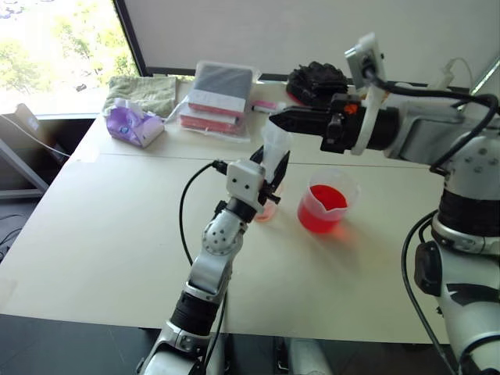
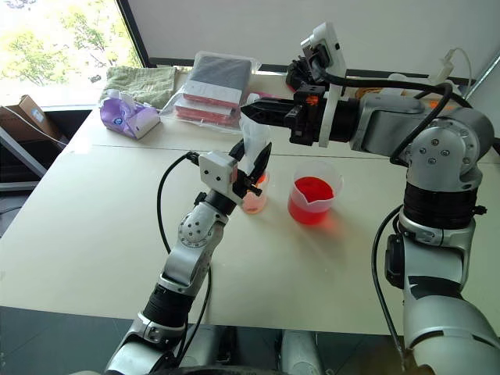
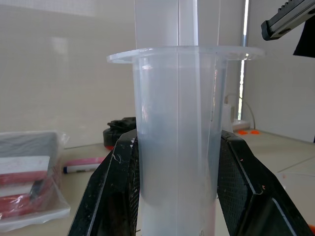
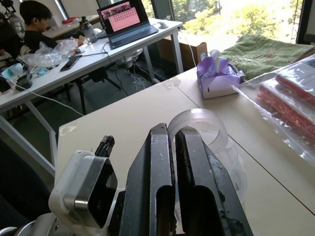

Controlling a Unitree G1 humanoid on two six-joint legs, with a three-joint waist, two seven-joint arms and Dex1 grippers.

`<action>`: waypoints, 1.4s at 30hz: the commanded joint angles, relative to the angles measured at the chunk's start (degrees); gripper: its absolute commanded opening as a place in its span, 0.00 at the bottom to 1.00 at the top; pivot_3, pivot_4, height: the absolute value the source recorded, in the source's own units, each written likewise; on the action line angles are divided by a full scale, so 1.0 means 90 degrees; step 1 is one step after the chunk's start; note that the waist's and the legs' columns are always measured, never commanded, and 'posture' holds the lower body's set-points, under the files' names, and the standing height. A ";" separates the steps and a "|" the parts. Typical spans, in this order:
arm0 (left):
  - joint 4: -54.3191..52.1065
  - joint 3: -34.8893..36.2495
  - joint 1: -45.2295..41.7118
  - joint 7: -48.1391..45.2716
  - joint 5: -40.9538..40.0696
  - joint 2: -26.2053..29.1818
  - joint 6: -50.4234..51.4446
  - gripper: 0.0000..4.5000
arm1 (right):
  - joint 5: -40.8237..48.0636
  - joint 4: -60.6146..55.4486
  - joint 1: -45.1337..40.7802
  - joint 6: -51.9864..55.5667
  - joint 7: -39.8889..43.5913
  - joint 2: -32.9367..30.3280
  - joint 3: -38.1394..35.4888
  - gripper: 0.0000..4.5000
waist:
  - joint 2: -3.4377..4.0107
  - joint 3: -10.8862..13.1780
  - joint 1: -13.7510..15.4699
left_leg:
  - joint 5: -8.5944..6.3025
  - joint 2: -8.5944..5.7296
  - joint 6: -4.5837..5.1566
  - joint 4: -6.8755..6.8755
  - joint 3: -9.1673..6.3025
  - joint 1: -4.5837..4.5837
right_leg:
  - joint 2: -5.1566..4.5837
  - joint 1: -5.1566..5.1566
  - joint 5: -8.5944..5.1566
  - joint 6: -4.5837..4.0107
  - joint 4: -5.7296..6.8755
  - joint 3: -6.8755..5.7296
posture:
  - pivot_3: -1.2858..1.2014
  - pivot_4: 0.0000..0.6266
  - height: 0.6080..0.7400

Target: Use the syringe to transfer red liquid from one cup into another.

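Note:
The clear syringe [image 1: 273, 152] stands upright, its barrel [image 3: 177, 137] clamped between the black fingers [image 3: 118, 187] of my left gripper [image 1: 269, 183]. Below it, partly hidden by that gripper, sits the small clear cup [image 2: 254, 201] with a little pale red liquid. To its right stands the wider spouted beaker [image 1: 324, 205], about half full of red liquid [image 2: 311, 191]. My right gripper [image 1: 275, 119] lies level, shut, its tips right over the plunger's round top [image 4: 197, 123]. Whether they touch it I cannot tell.
At the table's far side lie a purple tissue pack [image 1: 134, 125], a green towel [image 1: 144, 92], a bagged stack of red and grey packets [image 1: 219, 98], a pink marker [image 1: 264, 104] and a black bundle [image 1: 316, 78]. A person [image 4: 34, 22] sits at a distant desk.

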 commanded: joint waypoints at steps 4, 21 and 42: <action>-0.0462 -0.0277 -0.0172 -0.0077 0.0063 -0.0126 -0.0182 0.35 | -0.0006 -0.0118 0.0050 0.0210 0.0019 0.0179 0.0227 0.02 | 0.0000 0.0000 0.0001 | 0.0000 0.0000 0.0000 0.0000 0.0000 0.0000 | 0.0000 0.0000 0.0000 0.0000 0.0000 0.0000 | 0.52 0.24 1.00; -0.0496 -0.0276 -0.0149 -0.0066 0.0083 -0.0110 -0.0176 0.35 | -0.0179 -0.0260 0.0316 0.0246 0.0025 0.0322 0.0304 0.02 | 0.0001 0.0000 0.0000 | 0.0000 -0.0001 -0.0001 0.0002 0.0000 0.0000 | 0.0000 0.0000 0.0001 0.0002 0.0002 0.0000 | 0.52 0.24 1.00; -0.0500 -0.0261 -0.0148 -0.0057 0.0080 -0.0112 -0.0169 0.35 | -0.0271 -0.0330 0.0480 0.0264 0.0059 0.0411 0.0328 0.02 | 0.0001 -0.0001 -0.0001 | 0.0001 -0.0001 -0.0002 0.0004 0.0001 0.0000 | 0.0000 0.0000 0.0002 0.0004 0.0004 0.0000 | 0.52 0.24 1.00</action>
